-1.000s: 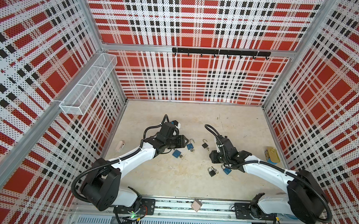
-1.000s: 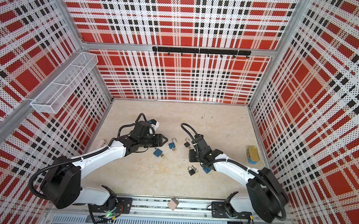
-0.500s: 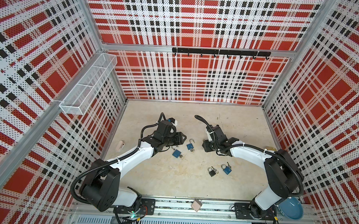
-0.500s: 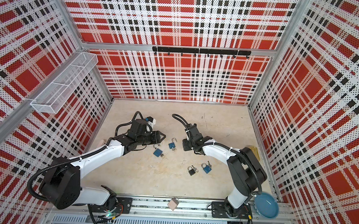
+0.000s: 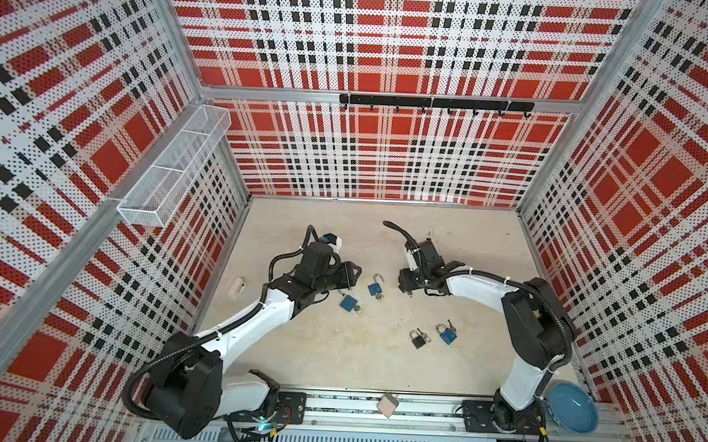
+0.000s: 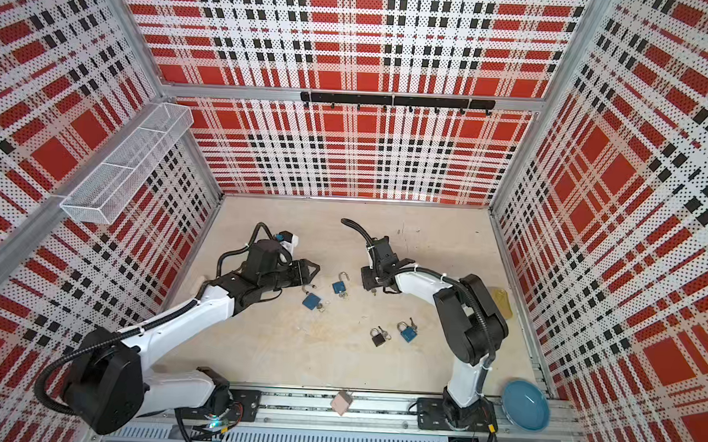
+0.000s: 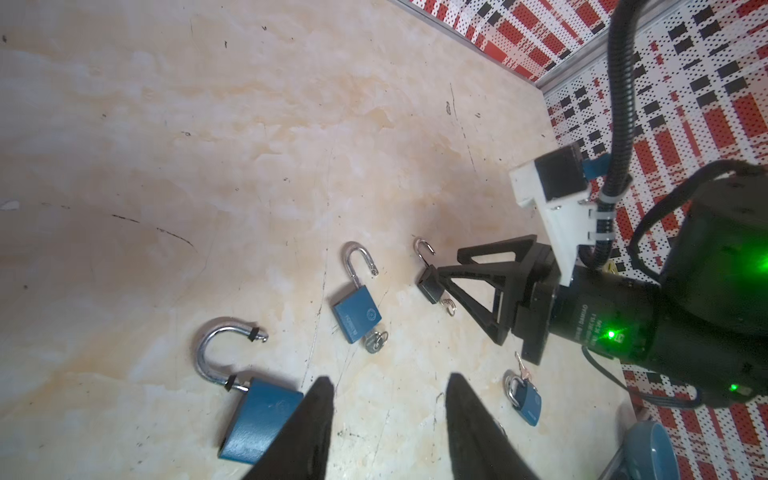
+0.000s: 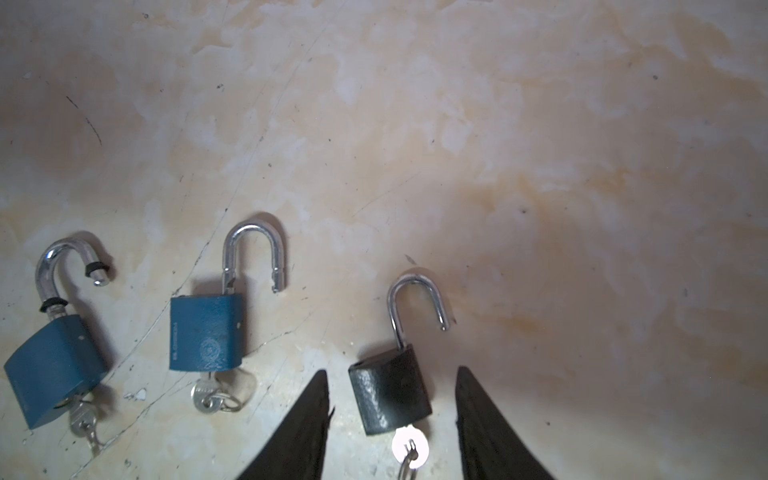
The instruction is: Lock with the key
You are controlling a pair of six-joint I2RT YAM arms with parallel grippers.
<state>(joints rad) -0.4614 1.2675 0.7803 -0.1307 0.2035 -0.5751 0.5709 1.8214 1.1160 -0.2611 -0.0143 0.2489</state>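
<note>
A black padlock [image 8: 388, 392] lies on the floor with its shackle open and a key [image 8: 409, 446] in its base. My right gripper [image 8: 391, 370] is open and straddles the padlock's body, with a gap on each side. In both top views the right gripper [image 5: 403, 283] hides this lock. Two blue padlocks [image 8: 205, 332] [image 8: 52, 370] with open shackles and keys lie beside it. My left gripper [image 7: 390, 380] is open over bare floor, with one finger next to the larger blue padlock [image 7: 259, 415]. In both top views the left gripper [image 6: 314, 270] sits just behind that lock [image 6: 311, 301].
Two shut padlocks, one black [image 5: 419, 338] and one blue [image 5: 446, 334], lie nearer the front. A blue bowl [image 5: 573, 412] sits at the front right, a pink cube [image 5: 387, 404] on the front rail, a yellow object [image 6: 502, 302] by the right wall, and a wire basket [image 5: 176, 167] on the left wall.
My right arm swung from the two front padlocks back toward the middle and now straddles the black open padlock; its jaws have widened. The left arm has drawn back a little to the left.
</note>
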